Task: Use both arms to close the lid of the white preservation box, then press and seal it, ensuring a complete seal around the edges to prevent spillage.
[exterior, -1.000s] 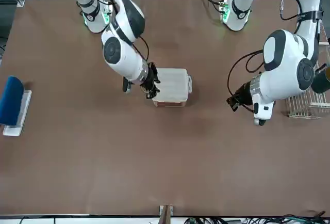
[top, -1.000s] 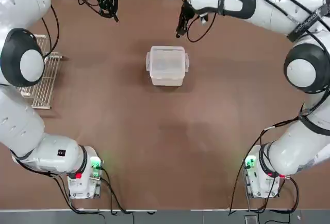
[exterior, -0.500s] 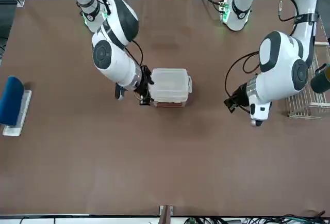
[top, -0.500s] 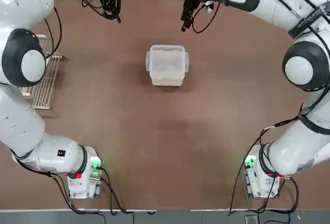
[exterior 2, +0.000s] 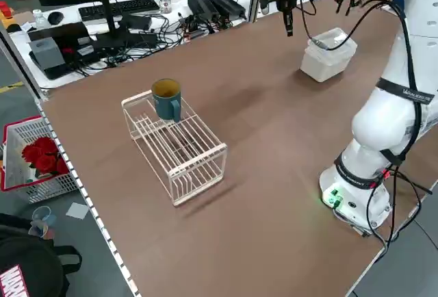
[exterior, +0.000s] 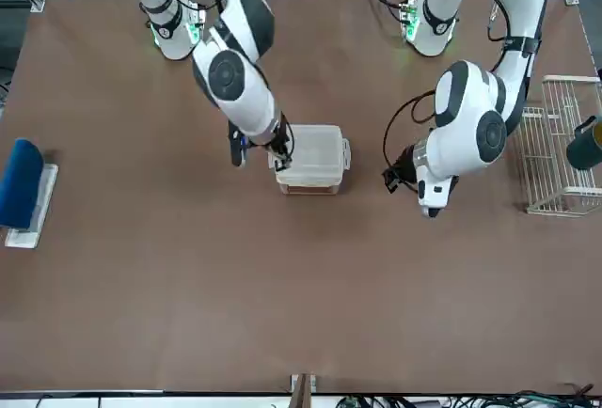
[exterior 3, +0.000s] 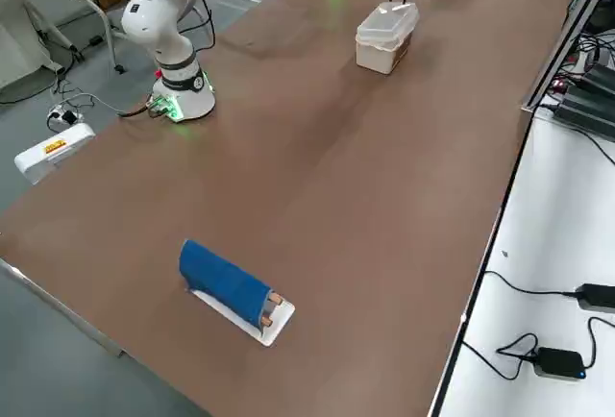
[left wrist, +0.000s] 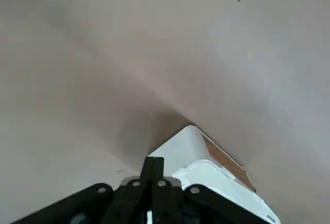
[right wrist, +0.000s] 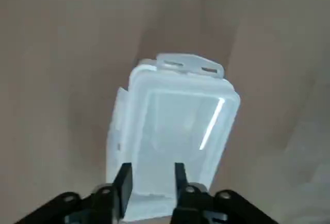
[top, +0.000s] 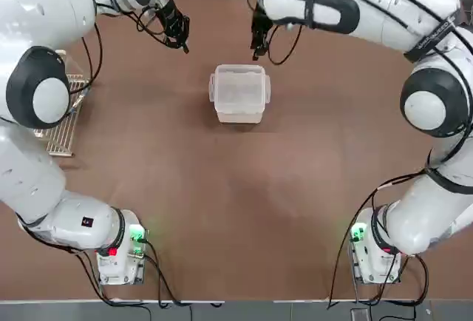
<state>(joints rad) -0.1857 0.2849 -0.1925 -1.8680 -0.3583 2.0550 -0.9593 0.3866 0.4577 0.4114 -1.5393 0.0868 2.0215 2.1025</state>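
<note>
The white preservation box point(top: 239, 93) stands in the middle of the far half of the table, with its lid point(top: 239, 86) lying flat on top. My right gripper point(top: 256, 44) hovers just past the box's far edge. In the right wrist view its fingers point(right wrist: 124, 180) stand a little apart with nothing between them, and the box point(right wrist: 172, 131) lies below. My left gripper point(top: 181, 36) hangs farther off, to the far left of the box. Its fingers point(left wrist: 153, 164) are pressed together and hold nothing. From the front, the right gripper point(exterior: 280, 154) is beside the box point(exterior: 315, 156).
A white wire rack point(top: 60, 114) stands at the table's left edge, with a teal mug point(exterior 2: 166, 97) on it. A blue roll on a white base point(exterior: 23, 187) lies far off on the right-arm side. Cables and devices crowd the far edge.
The right gripper has stayed near the box's far edge. The left gripper has moved in toward the box from the far left.
</note>
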